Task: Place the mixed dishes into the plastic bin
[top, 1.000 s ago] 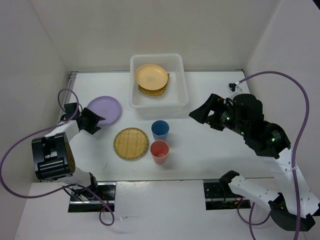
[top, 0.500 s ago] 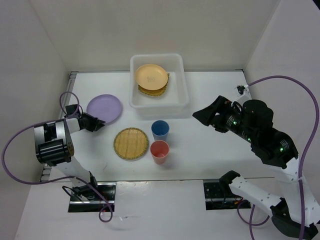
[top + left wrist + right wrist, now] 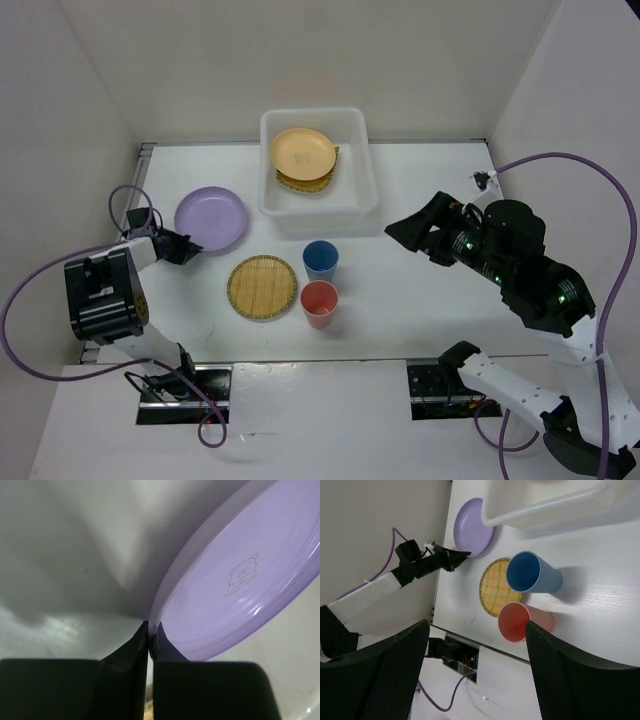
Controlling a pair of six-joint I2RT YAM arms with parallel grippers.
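Observation:
The lavender plate (image 3: 211,217) lies at the table's left, and my left gripper (image 3: 188,247) is shut on its near-left rim. In the left wrist view the two fingertips (image 3: 156,636) pinch the plate's (image 3: 240,580) edge. The plastic bin (image 3: 268,160) stands at the back centre and holds a pale orange plate (image 3: 303,151) on top of a woven plate (image 3: 305,183). Another woven plate (image 3: 262,286), a blue cup (image 3: 320,259) and a red cup (image 3: 319,302) sit mid-table. My right gripper (image 3: 405,232) hovers open to the right of the cups, holding nothing.
White walls close in the table on the left, right and back. Purple cables loop beside both arms (image 3: 120,205). The arms' base mounts (image 3: 440,385) sit along the near edge. In the right wrist view the cups (image 3: 532,575) stand upright near the bin's wall (image 3: 545,512).
The left jaws have closed onto the lavender plate's rim, and the left arm has shifted a little. The right arm drew back slightly to the right, then stayed still, open.

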